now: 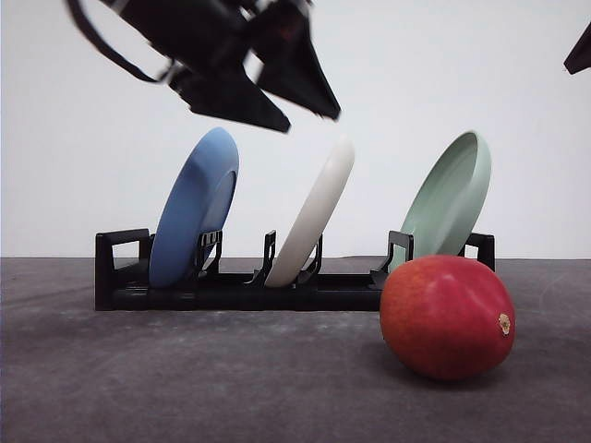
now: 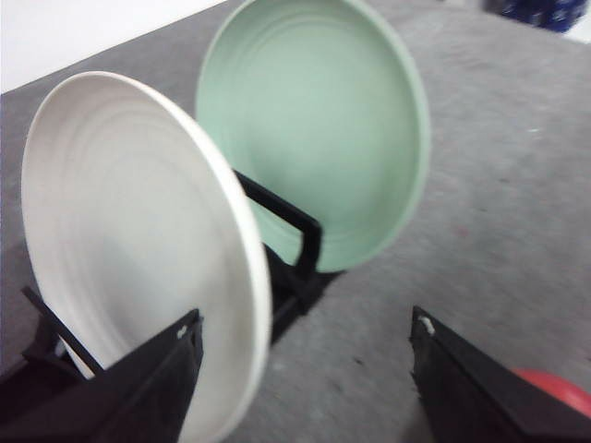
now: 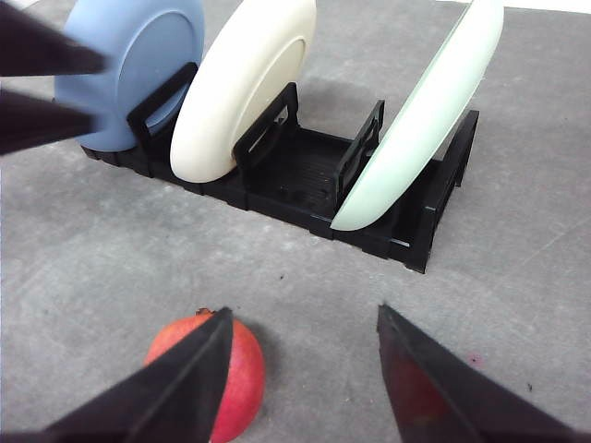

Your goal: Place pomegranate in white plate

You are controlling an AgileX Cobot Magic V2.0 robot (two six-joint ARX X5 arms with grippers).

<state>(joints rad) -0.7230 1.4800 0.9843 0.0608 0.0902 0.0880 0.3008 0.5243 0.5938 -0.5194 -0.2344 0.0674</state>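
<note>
The pomegranate is a glossy red fruit lying on the grey table, in front of the rack's right end. The white plate stands on edge in the middle slot of a black rack. My left gripper hangs open above the rack, between the blue plate and the white plate, and looks blurred. In the left wrist view the white plate is close to the left finger. My right gripper is open above the table, with the pomegranate partly behind its left finger.
A blue plate stands in the rack's left slot and a pale green plate in its right slot. Both lean like the white one. A white wall closes the back. Bare grey table lies in front of the rack.
</note>
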